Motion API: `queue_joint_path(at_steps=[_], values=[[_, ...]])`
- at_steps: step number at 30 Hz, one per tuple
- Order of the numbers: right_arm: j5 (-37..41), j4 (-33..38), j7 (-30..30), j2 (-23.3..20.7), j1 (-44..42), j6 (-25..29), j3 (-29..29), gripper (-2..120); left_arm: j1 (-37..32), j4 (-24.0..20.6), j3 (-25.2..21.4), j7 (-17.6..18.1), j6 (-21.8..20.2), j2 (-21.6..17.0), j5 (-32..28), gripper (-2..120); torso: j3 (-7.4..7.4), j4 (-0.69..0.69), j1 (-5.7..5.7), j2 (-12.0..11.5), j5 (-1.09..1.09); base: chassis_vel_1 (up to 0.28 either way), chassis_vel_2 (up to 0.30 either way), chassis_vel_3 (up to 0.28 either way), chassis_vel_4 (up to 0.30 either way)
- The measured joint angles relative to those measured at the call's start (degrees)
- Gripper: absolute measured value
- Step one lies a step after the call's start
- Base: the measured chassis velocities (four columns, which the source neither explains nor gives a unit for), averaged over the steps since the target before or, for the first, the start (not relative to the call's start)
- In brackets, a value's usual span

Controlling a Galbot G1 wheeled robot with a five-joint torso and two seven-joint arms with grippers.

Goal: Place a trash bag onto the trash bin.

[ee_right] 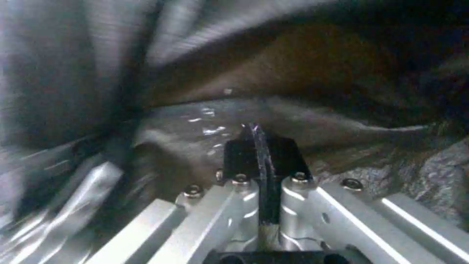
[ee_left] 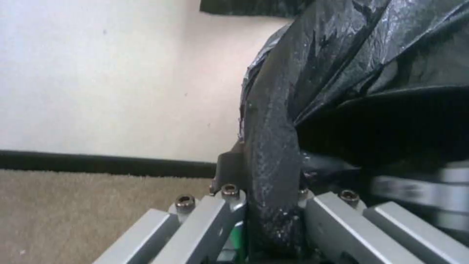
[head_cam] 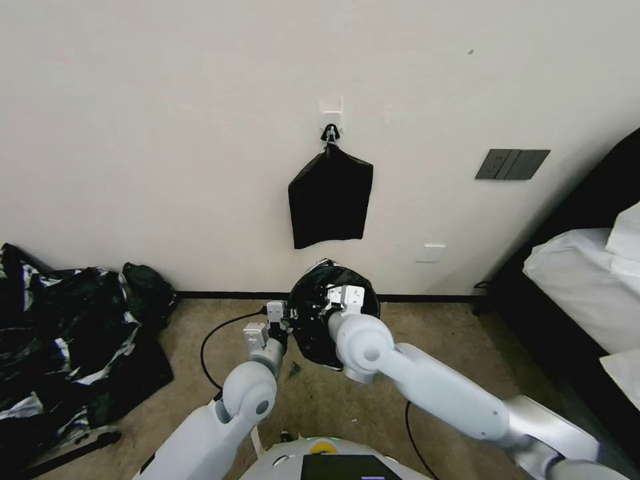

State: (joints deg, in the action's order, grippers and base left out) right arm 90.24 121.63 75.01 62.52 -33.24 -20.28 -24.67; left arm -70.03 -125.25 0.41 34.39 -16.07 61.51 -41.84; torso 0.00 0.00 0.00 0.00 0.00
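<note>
Your left gripper (head_cam: 279, 319) clenches the thin glossy black plastic trash bag (head_cam: 313, 327) at its nine-o'clock edge. Your right gripper (head_cam: 341, 297), inside the mouth, pinches the film too, so the mouth spreads for fitting.

At center frame in the head view, the trash bag (head_cam: 313, 313) sits on the carpet (head_cam: 320, 400) just before the wall (head_cam: 167, 133), apparently draped over a bin hidden beneath it. The left gripper (head_cam: 283, 320) meets its left edge, the right gripper (head_cam: 337, 297) its middle. A flat bundle (head_cam: 330, 200) hangs on the wall directly above. A plastic heap (head_cam: 67, 333) lies at lower left, a bed (head_cam: 587, 280) at right.
</note>
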Motion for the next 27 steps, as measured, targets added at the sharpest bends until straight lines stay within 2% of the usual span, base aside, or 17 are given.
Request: queue_joint_path(at_steps=[4,14,27], values=[[-0.04,-4.35,1.38,1.78,0.16,0.97,-0.27,0,-0.74,-1.28,-0.31,-0.63,0.49,-0.11,0.97,1,0.0,0.0,0.0,0.0,0.0,0.0,0.0,0.0,0.0],[1.56,-8.29,3.02,3.86,1.35,1.51,0.17,0,-1.9,-2.87,-0.7,-1.53,0.96,0.23,1.91,1,0.0,0.01,0.0,0.0,0.0,0.0,0.0,0.0,0.0],[-1.59,-11.37,2.49,2.88,0.7,1.27,0.44,0,-2.86,-4.1,-1.24,-2.22,1.26,1.05,2.43,1,0.0,0.0,0.0,0.0,0.01,0.0,0.0,0.0,0.0]])
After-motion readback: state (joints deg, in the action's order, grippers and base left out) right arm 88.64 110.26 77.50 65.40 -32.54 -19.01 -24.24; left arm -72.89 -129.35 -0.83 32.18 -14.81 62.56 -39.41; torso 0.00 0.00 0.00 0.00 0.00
